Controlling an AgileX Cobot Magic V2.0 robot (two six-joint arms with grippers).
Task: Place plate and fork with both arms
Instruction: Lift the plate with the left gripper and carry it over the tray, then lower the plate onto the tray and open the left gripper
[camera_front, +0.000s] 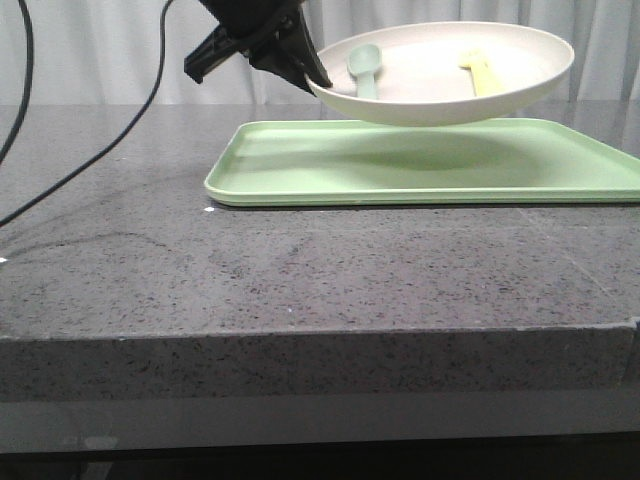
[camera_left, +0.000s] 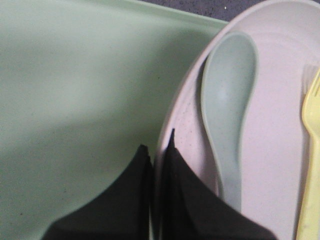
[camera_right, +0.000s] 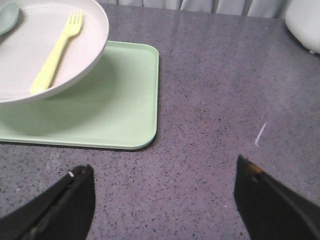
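The cream plate (camera_front: 440, 95) hangs tilted in the air above the light green tray (camera_front: 420, 165). My left gripper (camera_front: 312, 75) is shut on the plate's left rim (camera_left: 167, 135), one finger above and one below it. On the plate lie the pale-yellow fork (camera_front: 482, 72) and a teal-green spoon (camera_front: 364, 68). The left wrist view shows the spoon (camera_left: 227, 100) and the fork's edge (camera_left: 311, 150) on the plate. The right wrist view shows the plate (camera_right: 30, 85) with the fork (camera_right: 55, 52). My right gripper (camera_right: 165, 172) is open and empty over bare table, to the right of the tray (camera_right: 120, 115).
The grey stone table (camera_front: 300, 270) has its front edge near the camera. A black cable (camera_front: 90, 160) hangs in the air at the far left. A white rounded object (camera_right: 305, 25) stands at the far right in the right wrist view.
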